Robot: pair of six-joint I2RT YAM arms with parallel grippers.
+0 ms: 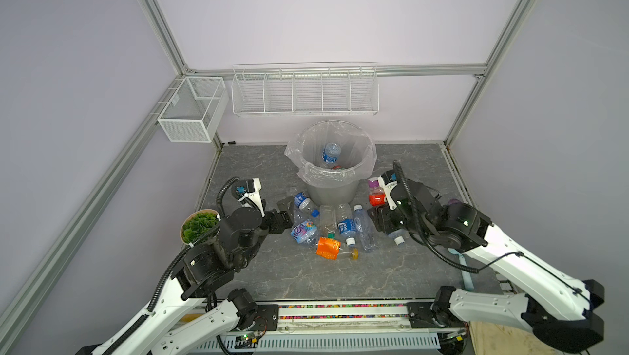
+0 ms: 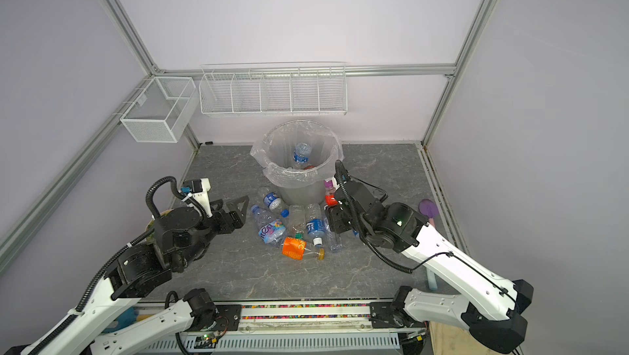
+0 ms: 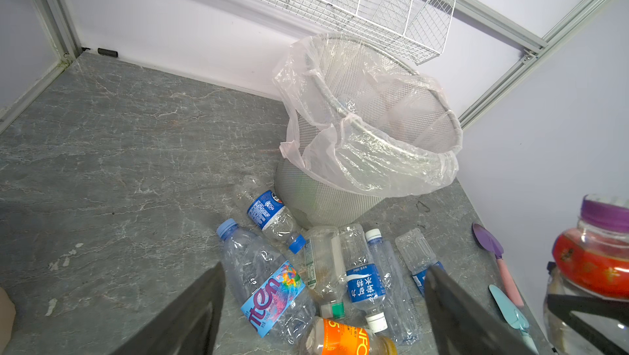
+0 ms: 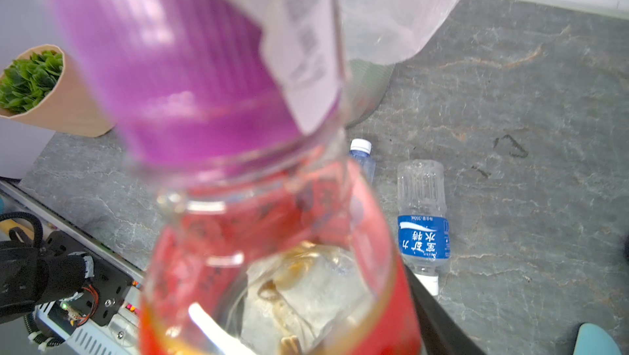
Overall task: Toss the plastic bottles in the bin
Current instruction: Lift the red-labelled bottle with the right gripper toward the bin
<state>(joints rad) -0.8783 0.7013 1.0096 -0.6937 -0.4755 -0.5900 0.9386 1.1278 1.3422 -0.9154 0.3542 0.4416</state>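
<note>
Red-labelled, purple-capped plastic bottle (image 1: pixel 375 196) is pinched by right gripper (image 1: pixel 381 202) just right of bag-lined grey metal bin (image 1: pixel 332 190); a lift over the rim is likely needed next; left gripper (image 2: pixel 229 205) is spread, empty.

Free: bench (image 1: pixel 340 278) bare to the left of the bin (image 1: pixel 332 190).
Blocked: plastic bottles (image 1: pixel 346 225) crowd the bin's foot; right tool (image 1: pixel 378 205) holds a red-labelled bottle (image 1: pixel 374 196) beside it.
Overhead: bin mouth open.

walls (image 1: pixel 306 13): pale lilac | floor (image 1: pixel 306 278): grey marbled slab | frame (image 1: pixel 425 69): aluminium | baskets (image 1: pixel 306 96): white wire
</note>
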